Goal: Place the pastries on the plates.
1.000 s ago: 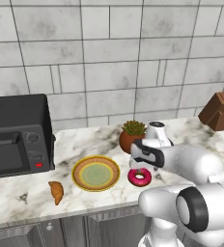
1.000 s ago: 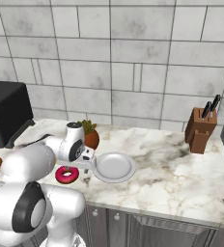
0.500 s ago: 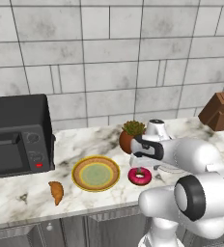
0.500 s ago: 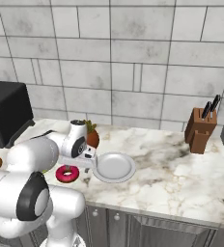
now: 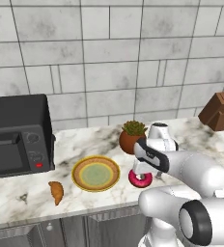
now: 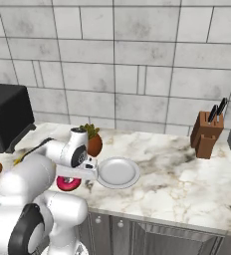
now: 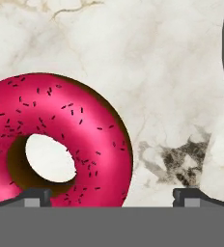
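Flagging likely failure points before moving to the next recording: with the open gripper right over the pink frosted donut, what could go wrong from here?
The open gripper sits off-centre: the pink frosted ring donut lies toward one fingertip, so closing may push it aside instead of pinching it. The plain white-grey plate lies close beside it; a nudged donut could bump its rim. The golden-brown croissant remains on the marble counter, unplated.

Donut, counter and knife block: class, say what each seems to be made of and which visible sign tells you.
Donut: baked dough under glossy magenta icing with dark sprinkles; brown shows inside the hole. Counter: looks like polished marble, white with grey-brown veins, though it could be imitation. Knife block: apparently matt brown wood, with dark handles sticking out.
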